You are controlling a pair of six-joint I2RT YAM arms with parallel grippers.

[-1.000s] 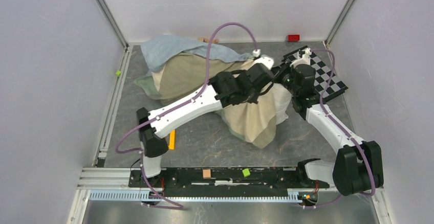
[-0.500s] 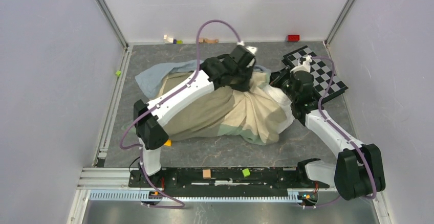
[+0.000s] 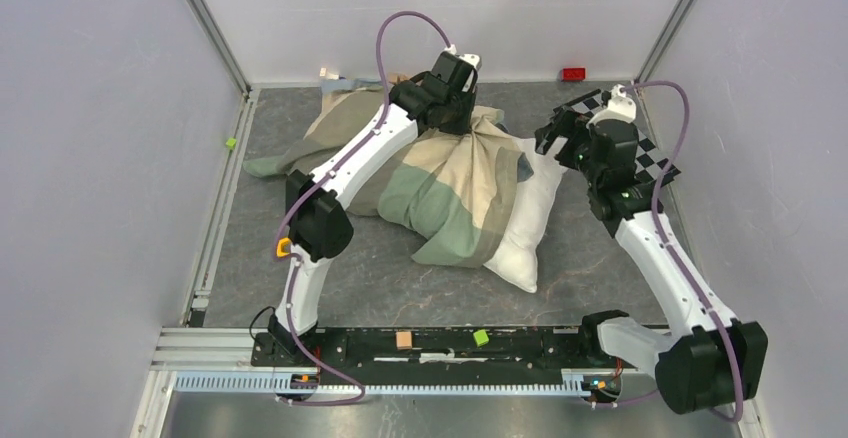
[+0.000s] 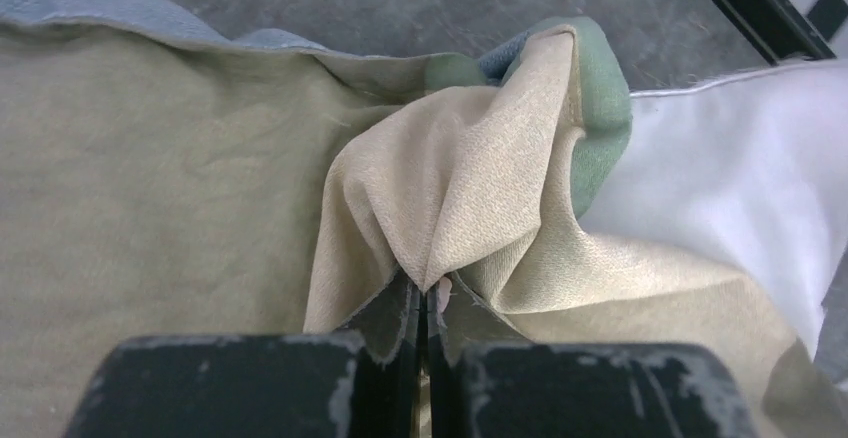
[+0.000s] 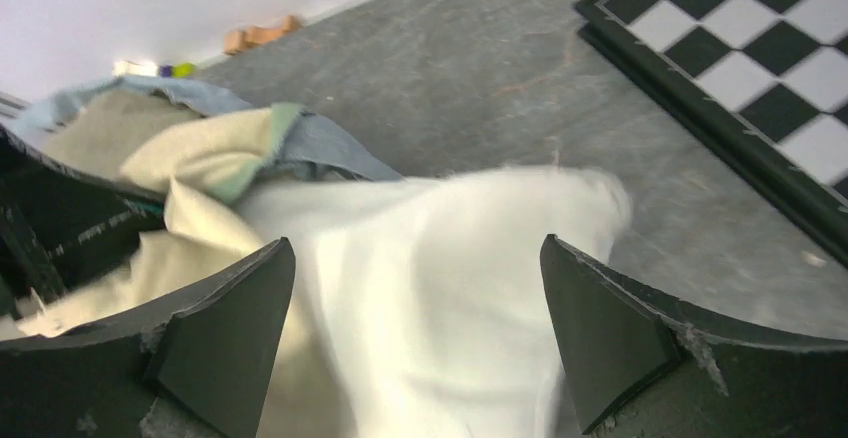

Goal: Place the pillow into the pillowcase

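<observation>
Fingers [image 4: 385, 330] of my left gripper [image 4: 428, 308] clamp pillowcase [image 4: 200, 178] cloth; right gripper [image 5: 418, 288] gapes empty (pillow [image 3: 530, 223] runs far-to-near, bare part toward table's [image 3: 400, 278] right edge).

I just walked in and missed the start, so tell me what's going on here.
Two robot arms are getting a pillow into a pillowcase. The left gripper is shut on a bunched fold of the pillowcase at the far side of the table. The right gripper is open, its fingers straddling a corner of the pillow and gripping nothing. The pillow is only partly in: a long white strip shows along the case's right side.
</observation>
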